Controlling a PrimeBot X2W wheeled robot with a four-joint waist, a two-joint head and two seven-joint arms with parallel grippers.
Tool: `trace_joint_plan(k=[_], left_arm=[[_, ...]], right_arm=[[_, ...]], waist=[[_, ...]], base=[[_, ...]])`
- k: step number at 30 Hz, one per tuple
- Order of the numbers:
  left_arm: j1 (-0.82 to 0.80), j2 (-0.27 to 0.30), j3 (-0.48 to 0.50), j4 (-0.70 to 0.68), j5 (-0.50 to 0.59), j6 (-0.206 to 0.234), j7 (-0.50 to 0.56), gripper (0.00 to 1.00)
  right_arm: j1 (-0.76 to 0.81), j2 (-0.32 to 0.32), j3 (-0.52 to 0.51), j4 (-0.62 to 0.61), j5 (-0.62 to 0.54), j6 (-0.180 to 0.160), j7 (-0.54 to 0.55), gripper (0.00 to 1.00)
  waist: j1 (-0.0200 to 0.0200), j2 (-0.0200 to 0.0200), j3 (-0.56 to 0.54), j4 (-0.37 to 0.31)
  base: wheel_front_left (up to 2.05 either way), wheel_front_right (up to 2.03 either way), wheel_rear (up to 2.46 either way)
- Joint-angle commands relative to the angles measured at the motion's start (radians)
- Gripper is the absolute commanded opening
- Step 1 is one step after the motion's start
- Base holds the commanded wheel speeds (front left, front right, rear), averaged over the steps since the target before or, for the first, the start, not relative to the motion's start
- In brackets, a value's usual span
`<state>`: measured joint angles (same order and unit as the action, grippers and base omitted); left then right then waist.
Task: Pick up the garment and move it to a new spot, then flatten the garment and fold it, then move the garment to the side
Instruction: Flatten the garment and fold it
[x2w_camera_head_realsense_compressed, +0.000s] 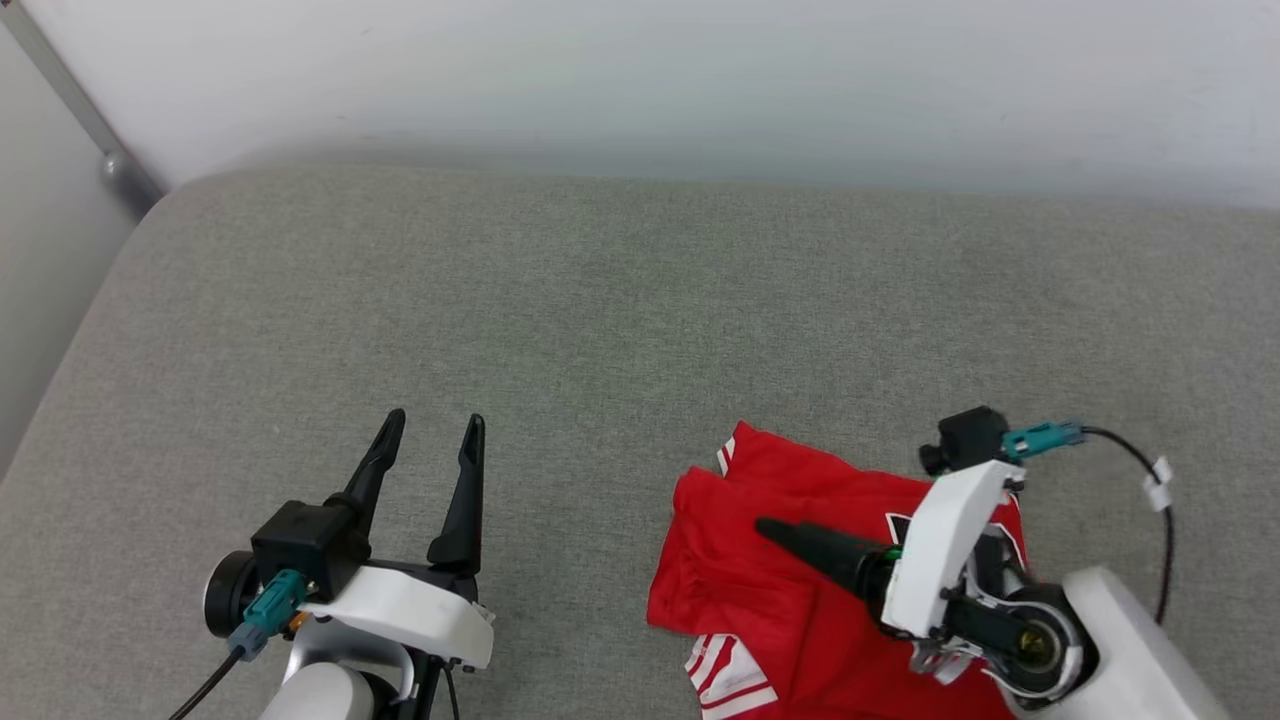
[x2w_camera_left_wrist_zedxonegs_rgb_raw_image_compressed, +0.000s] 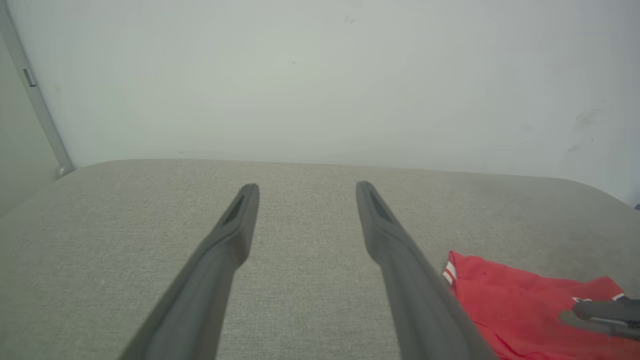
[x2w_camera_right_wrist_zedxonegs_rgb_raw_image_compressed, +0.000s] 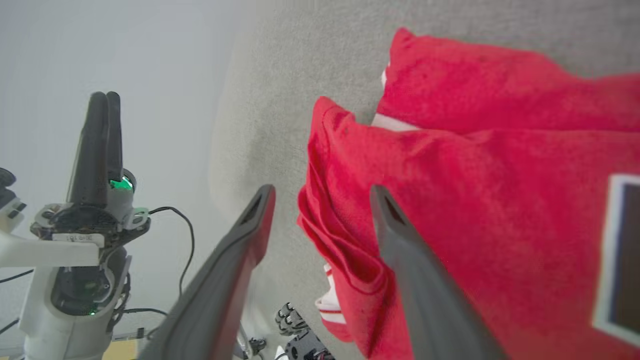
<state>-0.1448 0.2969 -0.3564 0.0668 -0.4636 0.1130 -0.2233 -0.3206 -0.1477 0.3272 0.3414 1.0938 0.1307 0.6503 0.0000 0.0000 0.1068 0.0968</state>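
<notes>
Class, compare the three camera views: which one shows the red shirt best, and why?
The head view: the shirt lies folded on the grey surface, most of its outline visible. The right wrist view gives a cropped close-up of its folds; the left wrist view catches a corner.

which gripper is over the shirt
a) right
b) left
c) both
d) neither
a: the right gripper has its open fingers over the red shirt, while the left gripper stands open over the bare grey surface, apart from the shirt.
</notes>
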Motion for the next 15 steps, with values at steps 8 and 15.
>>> trace_joint_plan(k=[8, 15], left_arm=[[0.006, -0.003, 0.017, 0.018, -0.006, 0.011, -0.019, 1.0], [0.029, -0.009, 0.038, 0.038, -0.013, 0.024, -0.03, 1.0]], right_arm=[[0.051, -0.222, 0.003, -0.072, -0.41, 0.0, -0.315, 1.0], [0.172, -0.213, -0.232, -0.122, -0.655, 0.0, -0.531, 1.0]], waist=[[0.0, 0.0, -0.007, -0.033], [0.0, 0.0, -0.036, -0.064]], base=[[0.0, 0.0, 0.0], [0.0, 0.0, 0.0]])
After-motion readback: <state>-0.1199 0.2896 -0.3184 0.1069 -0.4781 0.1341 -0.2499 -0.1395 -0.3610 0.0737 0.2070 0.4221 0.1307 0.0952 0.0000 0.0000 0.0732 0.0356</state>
